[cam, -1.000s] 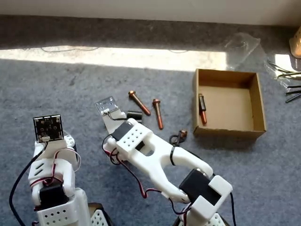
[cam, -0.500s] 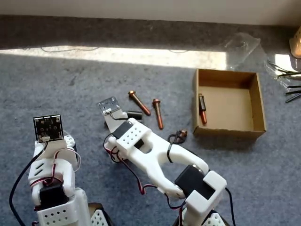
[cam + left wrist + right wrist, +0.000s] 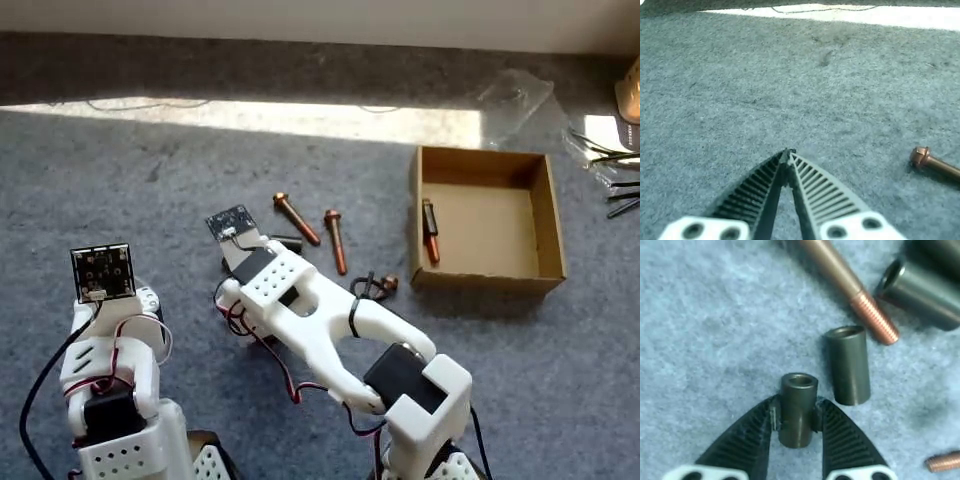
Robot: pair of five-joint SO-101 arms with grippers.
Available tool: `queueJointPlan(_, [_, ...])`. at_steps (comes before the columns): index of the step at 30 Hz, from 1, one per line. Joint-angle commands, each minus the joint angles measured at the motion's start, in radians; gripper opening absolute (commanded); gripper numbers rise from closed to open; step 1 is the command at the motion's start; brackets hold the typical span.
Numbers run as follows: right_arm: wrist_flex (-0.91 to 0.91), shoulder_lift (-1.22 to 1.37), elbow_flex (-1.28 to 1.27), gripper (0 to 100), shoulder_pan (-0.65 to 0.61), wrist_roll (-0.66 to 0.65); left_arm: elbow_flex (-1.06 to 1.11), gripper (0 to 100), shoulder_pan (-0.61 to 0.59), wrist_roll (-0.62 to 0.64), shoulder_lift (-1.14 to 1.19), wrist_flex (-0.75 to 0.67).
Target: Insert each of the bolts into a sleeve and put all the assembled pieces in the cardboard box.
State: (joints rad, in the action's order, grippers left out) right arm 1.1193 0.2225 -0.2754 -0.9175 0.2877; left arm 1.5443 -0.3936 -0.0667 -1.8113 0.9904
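In the right wrist view my right gripper [image 3: 796, 406] is shut on a short dark sleeve [image 3: 798, 412], its open end facing the camera. A second sleeve [image 3: 848, 365] lies on the carpet just beyond it, and a third sleeve [image 3: 926, 289] lies farther off. The threaded tip of a copper bolt [image 3: 860, 302] lies between these two. From above, two copper bolts [image 3: 296, 218] [image 3: 335, 241] lie side by side ahead of the right arm's wrist [image 3: 270, 285]. My left gripper [image 3: 788, 152] is shut on nothing over bare carpet. One bolt [image 3: 932, 162] lies off to its side.
The cardboard box [image 3: 545, 215] stands open at the right, with one bolt-and-sleeve piece [image 3: 429, 230] inside near its left wall. A bolt partly hidden by the right arm lies by the box's near corner. Cables [image 3: 615, 185] and clear plastic [image 3: 515, 100] lie at the far right.
The right arm has shifted slightly to the left, its elbow drawing in. The left arm has not moved.
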Motion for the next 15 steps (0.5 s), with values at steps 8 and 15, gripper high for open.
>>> queueJointPlan(8, [0.208,-0.015,0.209,3.0,0.035,-0.041,-0.002,1,-0.005,-0.003,-0.012,-0.021])
queueJointPlan(15, [0.326,-0.015,0.320,3.0,0.039,-0.135,-0.002,1,-0.004,-0.003,-0.012,-0.021])
